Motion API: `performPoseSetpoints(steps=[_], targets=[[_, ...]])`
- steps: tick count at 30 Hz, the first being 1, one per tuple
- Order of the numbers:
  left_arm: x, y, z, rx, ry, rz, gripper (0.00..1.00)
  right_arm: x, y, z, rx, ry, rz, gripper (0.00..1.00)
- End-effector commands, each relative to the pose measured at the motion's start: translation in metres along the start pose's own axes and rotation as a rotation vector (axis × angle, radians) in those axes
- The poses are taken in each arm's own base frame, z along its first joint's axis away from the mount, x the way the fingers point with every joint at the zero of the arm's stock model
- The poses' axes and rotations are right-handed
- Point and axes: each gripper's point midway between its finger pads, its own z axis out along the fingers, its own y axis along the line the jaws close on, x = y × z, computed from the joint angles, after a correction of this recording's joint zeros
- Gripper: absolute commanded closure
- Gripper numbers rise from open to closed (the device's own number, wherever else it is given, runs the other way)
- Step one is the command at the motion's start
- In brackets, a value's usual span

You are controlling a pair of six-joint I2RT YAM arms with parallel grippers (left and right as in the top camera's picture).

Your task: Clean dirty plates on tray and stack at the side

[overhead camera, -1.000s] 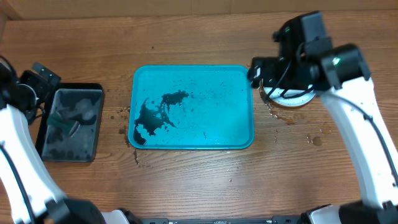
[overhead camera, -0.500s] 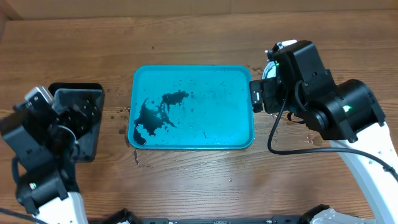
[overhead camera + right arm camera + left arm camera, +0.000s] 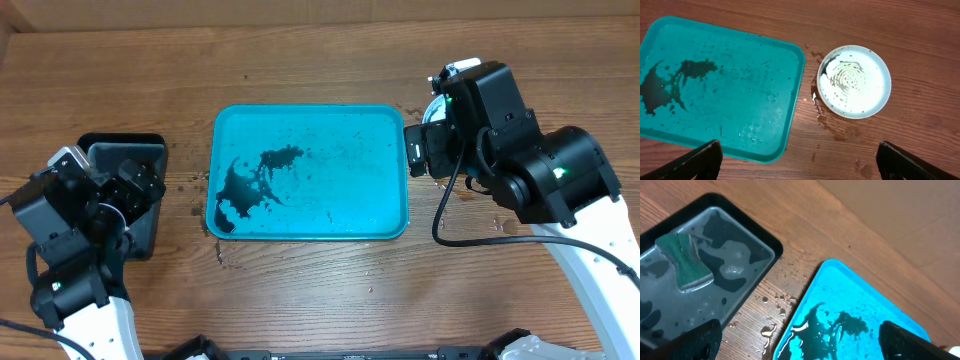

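Left hand [image 3: 799,330]: spread wide and holding nothing, above the gap between the two trays.
Right hand [image 3: 799,147]: also wide open and empty – above the tabletop [image 3: 320,290] at the turquoise tray's right edge.
Turquoise tray [image 3: 360,190]: mid-tabletop, wet, with black smears pooled toward its left end and specks scattered across.
Plate [image 3: 854,81]: pale aqua rim, on the wood just right of the turquoise tray and not touching it; black flecks and a rippled wet film on its face. Whether others lie under it cannot be told.
Black tray [image 3: 747,222]: left of the turquoise one, holding shallow water.
Green sponge [image 3: 687,262]: lying in the black tray.
Droplets [image 3: 772,325]: on the wood between the trays.
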Motion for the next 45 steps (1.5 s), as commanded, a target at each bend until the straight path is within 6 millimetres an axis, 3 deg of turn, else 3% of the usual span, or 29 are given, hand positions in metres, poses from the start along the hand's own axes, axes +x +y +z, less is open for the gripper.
performPoseSetpoints(steps=[1,11,16,22,28,34,37,42,45], targets=[[0.008,0.008,0.012,-0.027,0.039,-0.019,0.0,0.0,-0.003,-0.001,0.011,-0.006,-0.001,0.0],[0.022,0.022,0.039,-0.062,0.139,-0.051,0.0,0.001,-0.003,-0.001,0.011,-0.003,-0.001,0.0],[0.031,0.029,0.052,-0.082,0.194,-0.067,0.0,0.018,-0.006,-0.001,0.022,0.069,-0.017,0.0],[0.043,0.039,0.068,-0.105,0.261,-0.088,0.0,0.015,0.007,-0.003,-0.063,0.058,-0.003,0.0],[0.056,0.048,0.082,-0.128,0.325,-0.109,0.0,-0.001,-0.009,-0.01,-0.069,-0.019,0.06,0.0],[0.069,0.056,0.094,-0.149,0.384,-0.127,0.0,0.001,-0.031,-0.007,-0.102,-0.091,0.159,0.0],[0.074,0.059,0.099,-0.157,0.406,-0.134,0.0,0.011,-0.042,0.005,-0.139,-0.145,0.174,0.0],[0.079,0.063,0.103,-0.165,0.428,-0.141,0.0,0.051,-0.055,0.032,-0.178,-0.245,0.203,0.0],[0.081,0.064,0.104,-0.167,0.435,-0.143,0.0,0.068,-0.06,0.037,-0.178,-0.368,0.211,0.0]])
